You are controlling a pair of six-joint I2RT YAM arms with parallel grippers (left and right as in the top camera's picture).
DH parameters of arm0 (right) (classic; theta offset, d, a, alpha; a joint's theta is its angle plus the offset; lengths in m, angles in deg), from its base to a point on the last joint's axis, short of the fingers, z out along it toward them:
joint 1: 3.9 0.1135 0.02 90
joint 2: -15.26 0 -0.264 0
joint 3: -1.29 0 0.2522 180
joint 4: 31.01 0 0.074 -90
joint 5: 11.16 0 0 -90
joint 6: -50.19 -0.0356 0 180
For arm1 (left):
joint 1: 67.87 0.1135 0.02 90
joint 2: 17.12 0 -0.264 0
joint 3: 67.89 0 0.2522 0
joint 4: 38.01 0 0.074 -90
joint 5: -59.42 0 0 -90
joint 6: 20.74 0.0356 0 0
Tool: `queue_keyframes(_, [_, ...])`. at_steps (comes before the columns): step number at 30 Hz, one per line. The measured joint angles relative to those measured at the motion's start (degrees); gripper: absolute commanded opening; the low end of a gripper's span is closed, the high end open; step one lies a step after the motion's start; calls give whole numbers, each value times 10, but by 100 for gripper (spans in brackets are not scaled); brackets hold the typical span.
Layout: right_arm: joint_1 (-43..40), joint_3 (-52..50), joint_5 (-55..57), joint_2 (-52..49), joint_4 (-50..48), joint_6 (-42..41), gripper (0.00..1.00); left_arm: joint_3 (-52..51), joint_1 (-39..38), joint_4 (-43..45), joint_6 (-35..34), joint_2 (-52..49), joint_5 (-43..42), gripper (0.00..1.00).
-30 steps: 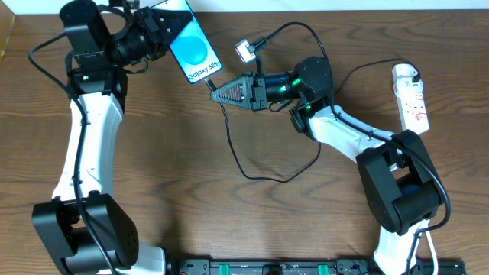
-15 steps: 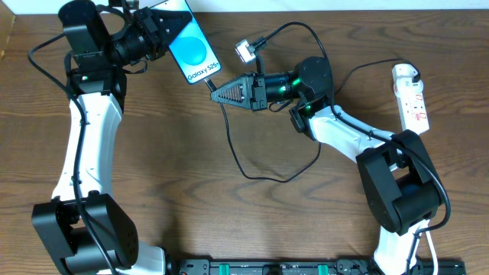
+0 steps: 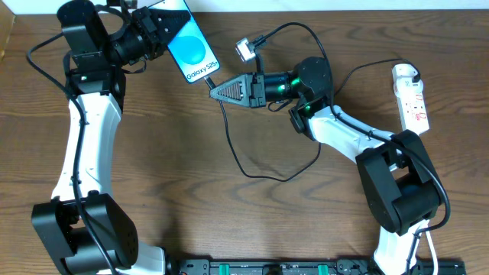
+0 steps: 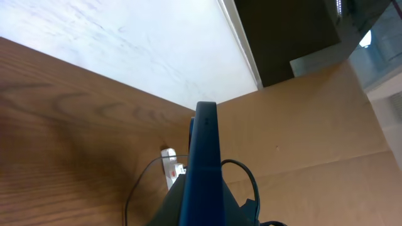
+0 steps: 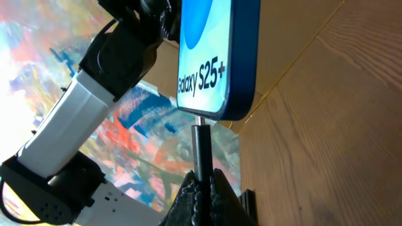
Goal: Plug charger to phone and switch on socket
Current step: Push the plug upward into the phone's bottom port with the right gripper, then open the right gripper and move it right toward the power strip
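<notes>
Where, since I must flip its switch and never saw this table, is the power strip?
Find the brown wooden table, then its right edge, toward the far corner. The power strip lies flat there: narrow and white with red markings, while the cable running to it is black.

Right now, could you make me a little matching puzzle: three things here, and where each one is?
Things:
1 phone
2 charger tip
3 socket

Places:
A lying flat on the table, away from both pincers
B pinched in the right pincer, touching the phone's bottom edge
C held up by the left pincer

Pairs: 1-C, 2-B, 3-A
</notes>
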Motion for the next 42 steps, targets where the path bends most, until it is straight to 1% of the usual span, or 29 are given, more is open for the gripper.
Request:
queue_keyframes(15, [3,-1,11,0,2,-20,2,0,-10,-10,17,0,12,7])
queue_keyframes(16, [3,-1,12,0,2,-20,8,0,-10,-10,17,0,13,8])
queue_keyframes(17, [3,-1,12,0,2,-20,16,0,-10,-10,17,0,13,7])
queue_keyframes(18, [3,-1,15,0,2,-23,32,0,-10,-11,17,0,13,7])
queue_keyframes(20, [3,-1,34,0,1,-26,73,0,-13,-17,17,0,6,7])
queue_keyframes(21, [3,-1,43,0,0,-25,86,0,-16,-17,17,0,2,7])
queue_keyframes(22, [2,-1,50,0,0,-25,97,0,-19,-17,17,0,-1,7])
queue_keyframes(23, [2,-1,55,0,0,-25,99,0,-23,-17,17,0,-5,8])
queue_keyframes(26, [2,-1,59,0,0,-24,99,0,-23,-17,17,0,-10,7])
queue_keyframes(32, [-5,-1,52,0,-14,-24,99,0,10,-17,17,0,-20,7])
queue_keyframes(35, [-26,0,41,0,10,-20,99,0,33,-18,17,0,-37,7])
queue_keyframes(38, [-63,1,31,0,106,10,99,0,54,-26,17,0,-55,7])
queue_keyframes(39, [-75,1,27,0,153,33,99,0,58,-31,17,0,-59,7])
queue_keyframes(42, [-93,3,24,0,256,79,99,0,68,-46,17,0,-65,7])
